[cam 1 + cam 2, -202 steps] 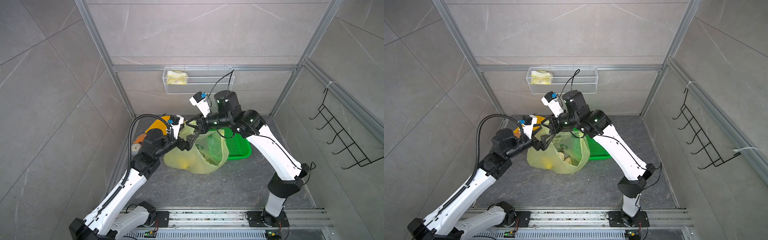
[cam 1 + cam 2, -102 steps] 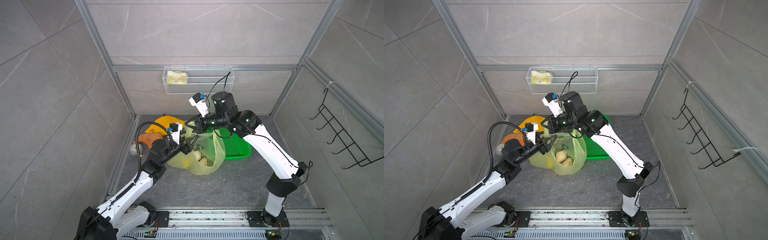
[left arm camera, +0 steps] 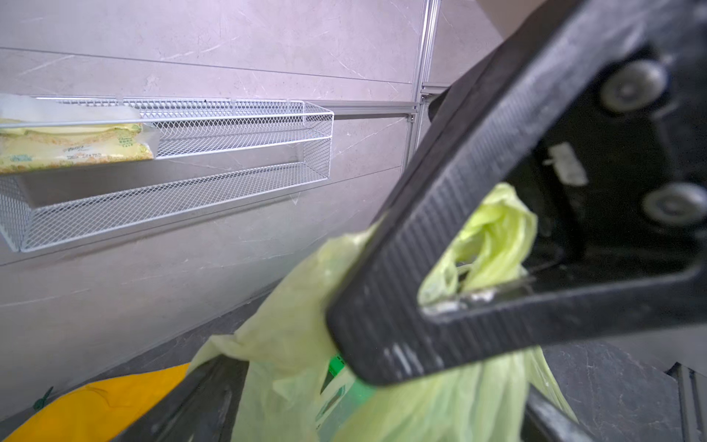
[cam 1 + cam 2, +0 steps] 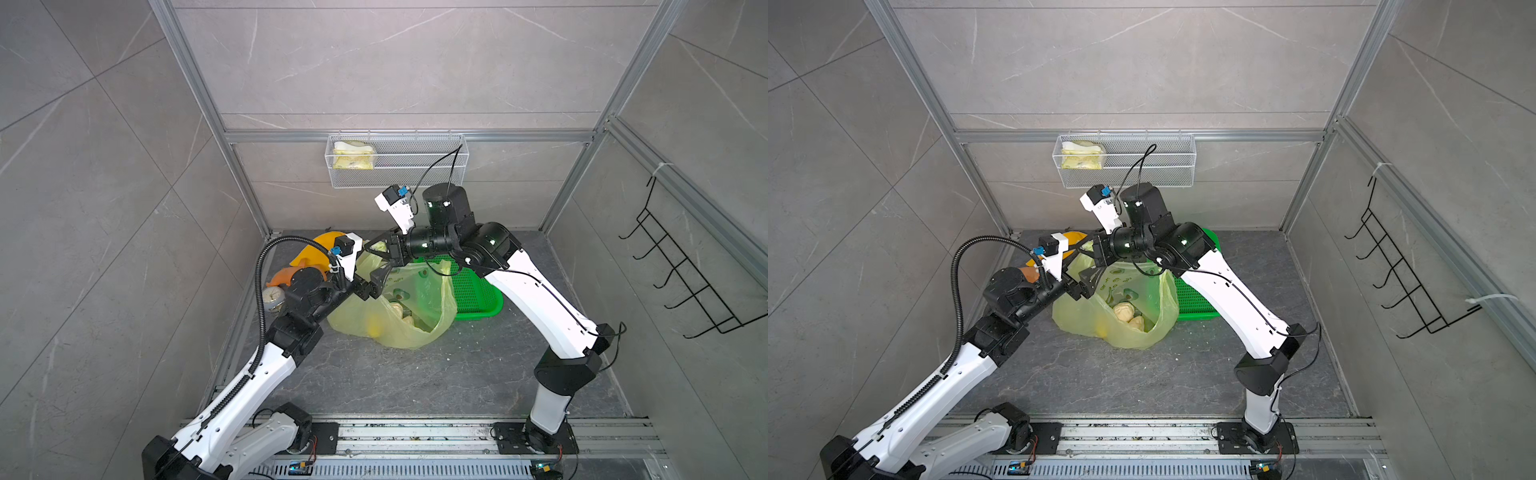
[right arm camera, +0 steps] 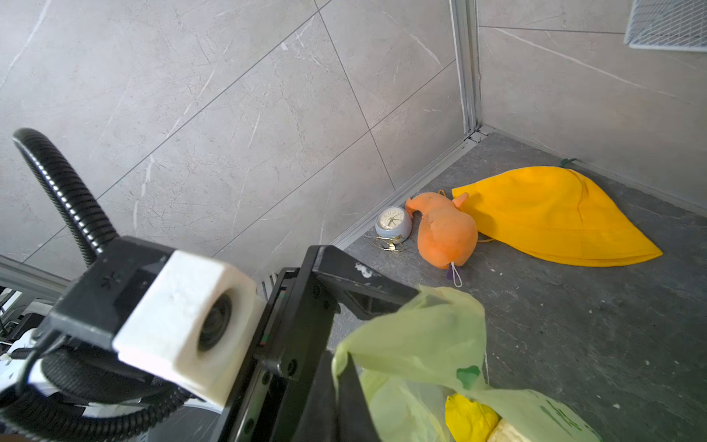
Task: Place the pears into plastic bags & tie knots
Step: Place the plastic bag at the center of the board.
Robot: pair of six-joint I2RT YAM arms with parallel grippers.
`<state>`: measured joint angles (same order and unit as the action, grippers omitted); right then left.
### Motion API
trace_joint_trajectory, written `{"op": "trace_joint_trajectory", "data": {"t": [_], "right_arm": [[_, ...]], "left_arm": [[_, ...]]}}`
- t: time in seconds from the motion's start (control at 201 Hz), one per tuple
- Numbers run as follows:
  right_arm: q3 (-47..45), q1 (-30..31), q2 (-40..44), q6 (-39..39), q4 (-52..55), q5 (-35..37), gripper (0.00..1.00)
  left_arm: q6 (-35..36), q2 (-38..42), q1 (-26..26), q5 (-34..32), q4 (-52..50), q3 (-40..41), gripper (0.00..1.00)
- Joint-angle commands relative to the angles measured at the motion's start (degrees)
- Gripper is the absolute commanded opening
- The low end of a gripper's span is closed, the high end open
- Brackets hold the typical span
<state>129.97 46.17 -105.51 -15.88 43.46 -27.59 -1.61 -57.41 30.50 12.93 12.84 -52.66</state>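
**A:** How many pears do you count?

**B:** Three, all inside the one plastic bag (image 4: 357,320). A beige pear (image 4: 1124,311) lies touching a second beige pear (image 4: 1136,323) at the bottom, both seen through the open mouth. One yellow pear (image 4: 375,330) shows through the film just beside them.

**A:** And where is the bag?

**B:** On the dark floor (image 4: 415,382) between the two arms, with its far side against a single green tray (image 4: 478,299). Its top edge is held up off the floor.

**A:** Held by which claw?

**B:** The right gripper (image 4: 369,248) — its jaws are pressed together on a bunch of the bag's top edge. In the left wrist view the crumpled green film sits right against its ribbed black finger (image 3: 459,183).

**A:** The other one?

**B:** The left gripper (image 4: 369,286) is just below it, jaws spread, with loose bag film between them. I cannot tell whether they touch the plastic.

**A:** Anything else around?

**B:** In the far left corner there are three things: one small clock (image 5: 393,222), one orange soft toy (image 5: 443,233) beside it, and one yellow cloth (image 5: 554,214) touching the toy. On the back wall hangs one wire basket (image 4: 415,174) with a single pale packet (image 4: 352,156) — and one black hook rack (image 4: 685,270) on the right wall.
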Motion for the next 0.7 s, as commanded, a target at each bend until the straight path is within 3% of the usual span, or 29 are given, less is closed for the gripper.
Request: {"op": "trace_joint_trajectory", "data": {"t": [0.0,0.164,0.209,0.393,0.558,0.692], "right_arm": [[1.52,0.47,1.72,-0.34,-0.24,-1.90,0.00],[2.82,0.43,1.71,-0.56,-0.35,-2.29,0.00],[2.84,0.50,1.80,-0.53,-0.27,-2.17,0.00],[1.52,0.41,2.66,0.88,0.81,-0.78,0.00],[0.41,0.40,2.69,1.17,0.33,-0.87,0.00],[0.46,0.40,2.42,1.33,1.00,-1.56,0.00]], "left_arm": [[4.30,-2.66,-0.05,3.72,1.61,-1.75,0.85],[-0.03,-7.31,-0.12,8.49,7.65,0.35,0.55],[-1.41,-7.76,-0.12,7.97,10.31,2.07,0.53],[-3.24,2.00,-0.14,2.26,11.16,7.87,0.81],[0.10,11.07,-0.14,-0.45,2.29,8.00,0.87],[4.06,12.11,-0.10,-1.12,-1.71,6.01,0.89]]}}
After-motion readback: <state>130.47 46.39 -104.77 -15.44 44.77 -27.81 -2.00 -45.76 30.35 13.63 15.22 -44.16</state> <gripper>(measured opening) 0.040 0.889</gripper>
